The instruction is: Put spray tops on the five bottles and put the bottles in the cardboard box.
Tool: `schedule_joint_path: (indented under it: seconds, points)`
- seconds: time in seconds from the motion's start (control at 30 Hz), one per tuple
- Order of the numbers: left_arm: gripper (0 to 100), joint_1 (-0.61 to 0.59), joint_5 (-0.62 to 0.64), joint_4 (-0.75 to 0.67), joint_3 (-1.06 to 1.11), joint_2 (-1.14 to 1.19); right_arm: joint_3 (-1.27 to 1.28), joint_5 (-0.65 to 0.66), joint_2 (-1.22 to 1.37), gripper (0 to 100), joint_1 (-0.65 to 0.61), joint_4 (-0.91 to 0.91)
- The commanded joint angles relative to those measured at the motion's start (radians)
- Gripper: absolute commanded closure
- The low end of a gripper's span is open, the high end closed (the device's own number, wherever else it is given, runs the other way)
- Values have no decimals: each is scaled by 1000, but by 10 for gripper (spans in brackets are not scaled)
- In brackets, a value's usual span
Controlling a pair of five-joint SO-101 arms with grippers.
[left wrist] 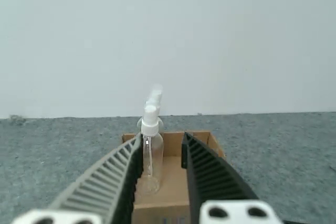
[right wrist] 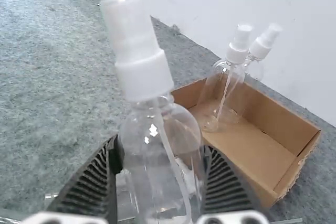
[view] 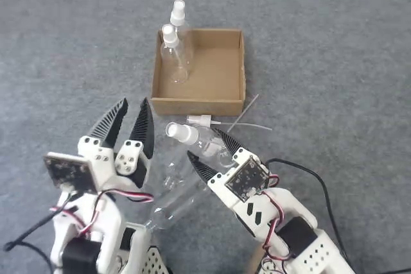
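My right claw (view: 210, 152) is pinching a clear bottle (view: 205, 147) that has a white spray top (view: 182, 133) on it. It holds the bottle over the table, just in front of the cardboard box (view: 221, 88). In that arm's own camera the black fingers (right wrist: 92, 182) press on both sides of the bottle. The bottom of the bottle is cut off, so I cannot see how far down the grip goes. My left claw (view: 133, 102) is spread apart with nothing in it, near the box's front left corner. Through the gap its camera looks at the box farther off. Two capped bottles are at the box's far left corner. The near bottle (view: 173, 56) stands inside the box. The far bottle (view: 179, 18) is right behind it, and I cannot tell if it is in the box or just outside. A loose sprayer (view: 200, 120) with a long thin tube lies on the grey mat (view: 334, 62) just beside the box's front wall. Between the arms lies a see-through bottle (view: 176, 205), partly hidden by them. It is so clear that I cannot tell if more lie beside it.
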Motion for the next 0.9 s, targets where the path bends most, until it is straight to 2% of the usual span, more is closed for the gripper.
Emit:
schedule_joint_path:
  seconds: [0.0, 0.33, 0.5, 0.87]
  points:
    - [889, -6, 11, -64, 30, -12, -84, -8, -21, 992, 13, -45]
    - [889, 3, 12, -196, 166, -12, -84, -6, -21, 992, 15, -117]
    - [889, 6, 12, -198, 176, -12, -84, -6, -21, 992, 13, -117]
    - [889, 166, -48, -199, 225, -9, -84, -6, -21, 992, 13, -117]
